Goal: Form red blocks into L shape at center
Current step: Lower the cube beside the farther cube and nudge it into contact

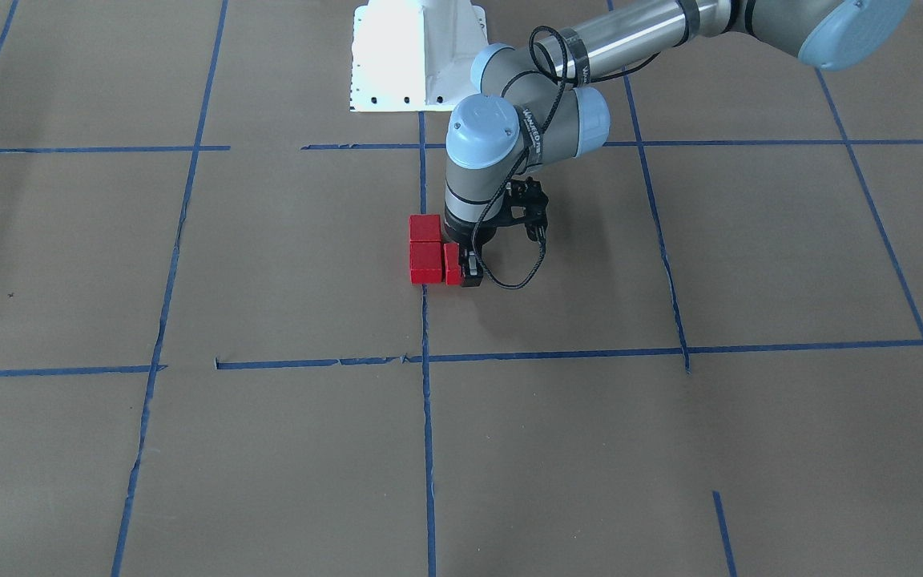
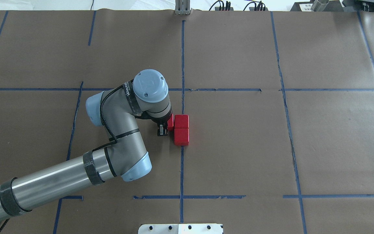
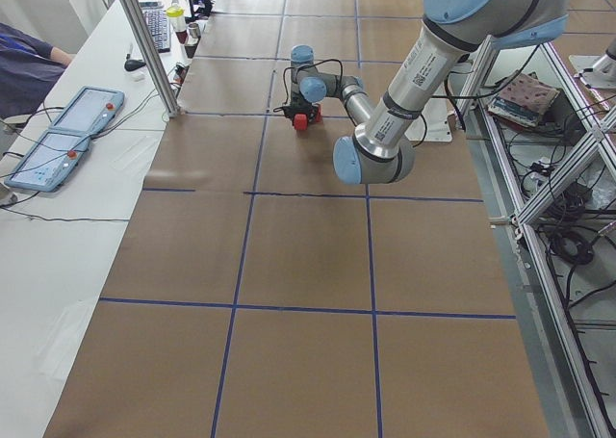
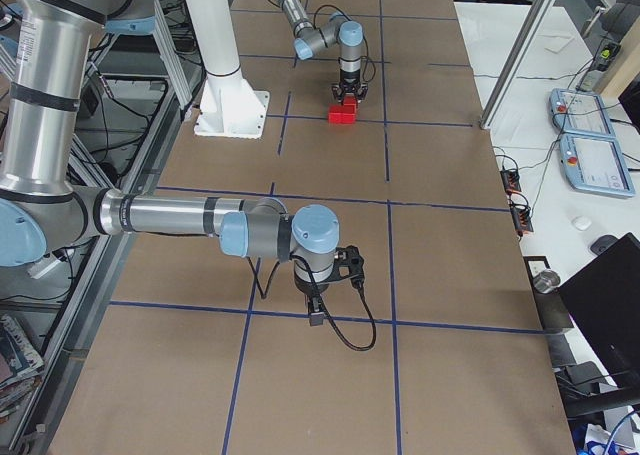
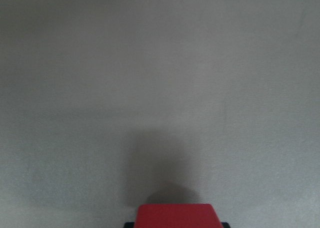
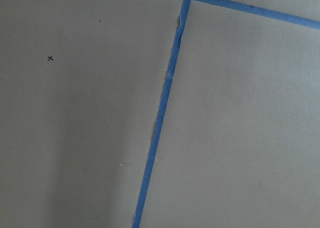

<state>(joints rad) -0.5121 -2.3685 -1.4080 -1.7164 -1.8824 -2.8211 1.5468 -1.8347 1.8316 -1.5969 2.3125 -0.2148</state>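
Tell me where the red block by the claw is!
In the overhead view, that red block is mid-table at the left claw, left of the other two red blocks on the blue tape line.

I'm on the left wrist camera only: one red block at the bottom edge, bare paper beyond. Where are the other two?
Observer: The far red block and near red block touch in a column on the vertical blue tape line.
Operator: And mine against them?
Observer: The held red block sits against the far one, on its left in the overhead view, making an L.
Operator: Right arm nearby?
Observer: No, the right pincer hangs over a distant cell.
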